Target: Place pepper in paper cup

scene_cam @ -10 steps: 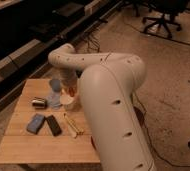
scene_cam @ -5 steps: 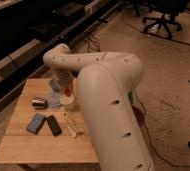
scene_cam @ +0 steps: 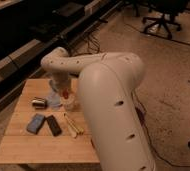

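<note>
Camera view: big white arm (scene_cam: 105,95) fills centre-right, bending over to the wooden counter (scene_cam: 43,142). Claw (scene_cam: 63,89) sits at the arm's far end, above the back-middle of the counter, pointing down right over the paper cup (scene_cam: 68,103). The claw is together; it's mostly hidden by the wrist. Small red-orange bit at the claw tip looks like the pepper (scene_cam: 65,93), just above the cup's rim, approx touching it; can't tell if it's gripped or already partly in the cup. Cup stands upright, near the counter's middle-back.

Just left of the cup: grey-blue cloth (scene_cam: 53,101), close beside it. Further left, a small shiny metal can (scene_cam: 39,103) lying on its side. Nearer the front: blue-grey flat item (scene_cam: 36,123) and a dark flat item (scene_cam: 53,125) side by side, both angled. Right of those, a couple of pale thin sticks (scene_cam: 73,126) lying diagonally, near the arm's base side. Floor (scene_cam: 168,65) is speckled; office chair (scene_cam: 163,17) at top right.
</note>
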Action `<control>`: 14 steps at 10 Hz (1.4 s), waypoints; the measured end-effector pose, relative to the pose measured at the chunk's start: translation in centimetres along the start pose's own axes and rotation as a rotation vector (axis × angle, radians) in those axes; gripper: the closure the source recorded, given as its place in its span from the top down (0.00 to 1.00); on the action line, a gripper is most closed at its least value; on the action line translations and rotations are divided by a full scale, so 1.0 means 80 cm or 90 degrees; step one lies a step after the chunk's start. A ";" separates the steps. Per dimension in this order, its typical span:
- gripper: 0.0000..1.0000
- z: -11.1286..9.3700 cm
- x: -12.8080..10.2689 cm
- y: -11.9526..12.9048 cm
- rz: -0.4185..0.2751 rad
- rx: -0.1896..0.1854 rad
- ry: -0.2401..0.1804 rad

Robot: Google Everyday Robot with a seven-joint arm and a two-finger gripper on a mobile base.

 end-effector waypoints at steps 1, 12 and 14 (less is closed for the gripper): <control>0.00 -0.001 0.001 0.003 -0.004 -0.001 -0.002; 0.00 -0.002 0.038 0.006 0.012 -0.004 0.006; 0.16 -0.001 0.040 0.003 0.016 -0.004 0.008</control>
